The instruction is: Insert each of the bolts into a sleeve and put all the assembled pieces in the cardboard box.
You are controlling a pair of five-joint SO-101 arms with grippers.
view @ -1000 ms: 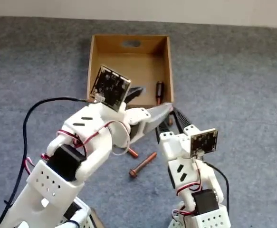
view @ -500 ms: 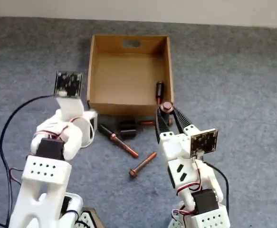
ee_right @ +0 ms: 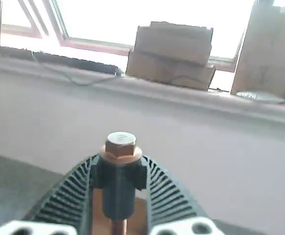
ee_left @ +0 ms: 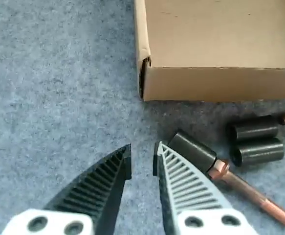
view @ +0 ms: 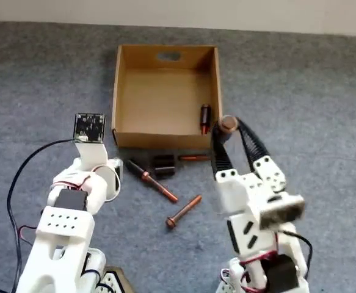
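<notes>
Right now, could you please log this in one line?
right gripper: shut on sleeved bolt by box | left gripper: open near sleeves | one piece boxed

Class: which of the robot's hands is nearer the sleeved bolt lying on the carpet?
Left. The left hand sits right beside that sleeved bolt; the right hand is farther off by the cardboard box's front corner, gripping another assembled piece.

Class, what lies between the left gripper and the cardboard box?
Bare carpet, in the left wrist view, separates the left gripper from the cardboard box.
</notes>
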